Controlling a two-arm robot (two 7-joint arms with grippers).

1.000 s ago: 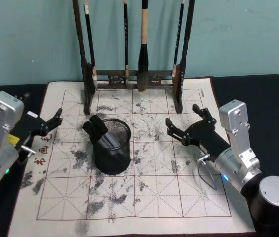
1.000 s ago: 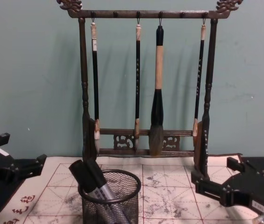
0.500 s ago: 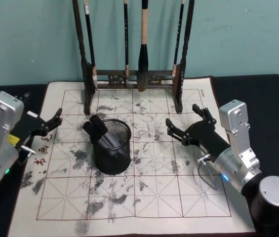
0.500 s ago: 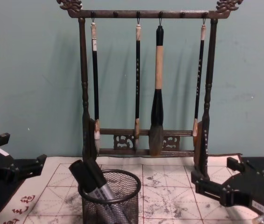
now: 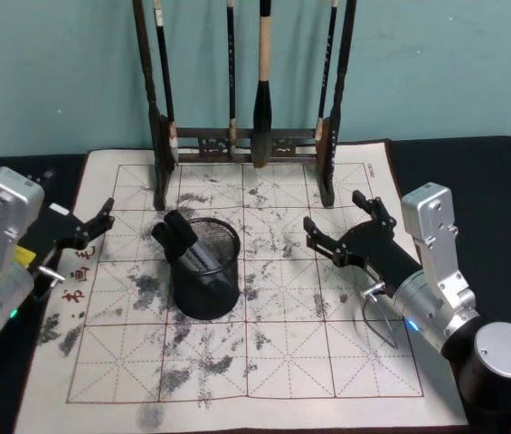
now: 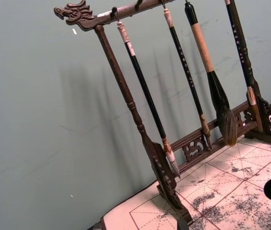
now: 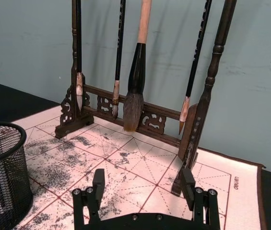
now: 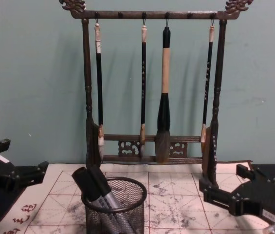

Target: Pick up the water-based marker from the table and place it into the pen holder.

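Observation:
The pen holder (image 5: 206, 269), a black wire-mesh cup, stands left of centre on the table's grid cloth (image 5: 309, 362). Two water-based markers (image 5: 178, 235) with black caps and grey barrels lean inside it, tops tilted to the left. They show again in the chest view (image 8: 96, 187). My left gripper (image 5: 92, 237) hovers open at the cloth's left edge, apart from the cup and holding nothing. On the cup's right my right gripper (image 5: 334, 211) also stands open and empty. In the right wrist view the right gripper's (image 7: 143, 182) two fingers are spread wide, with the pen holder (image 7: 1, 182) off to one side.
A tall dark wooden brush rack (image 5: 246, 136) with several hanging brushes stands at the back of the cloth, against a teal wall. Bare ink-stained cloth lies in front of the cup and between the two grippers.

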